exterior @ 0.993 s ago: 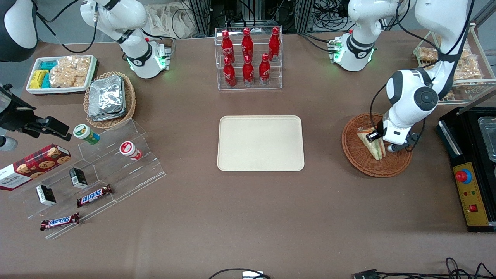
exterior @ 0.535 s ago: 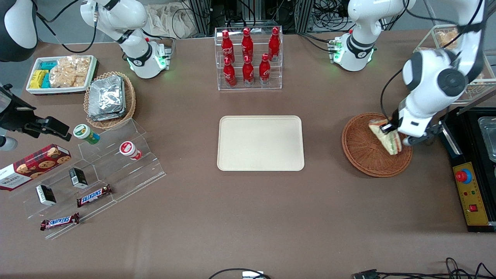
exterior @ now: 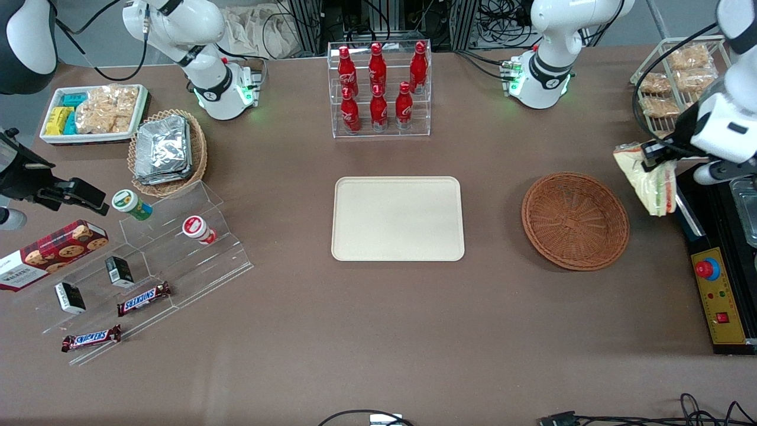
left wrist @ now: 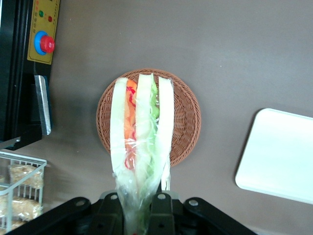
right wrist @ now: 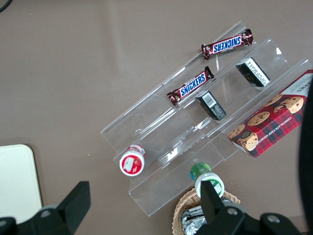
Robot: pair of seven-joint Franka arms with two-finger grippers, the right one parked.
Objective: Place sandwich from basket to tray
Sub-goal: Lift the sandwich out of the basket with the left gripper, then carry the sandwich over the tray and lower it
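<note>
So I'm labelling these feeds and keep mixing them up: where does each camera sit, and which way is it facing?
Front view: high above the table, looking down at both arms; the claw holds the sandwich above the table beside the basket.
Left wrist view: on the working arm, looking down past the claw, shut on the sandwich, over the basket.
Right wrist view: on the parked arm, facing the snack shelf.
All three views show the tray.

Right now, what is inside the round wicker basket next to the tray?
Nothing shows inside the basket, only bare weave. The sandwich hangs above the table, clamped in the end effector. From the wrist view it covers a central strip of the basket.
</note>
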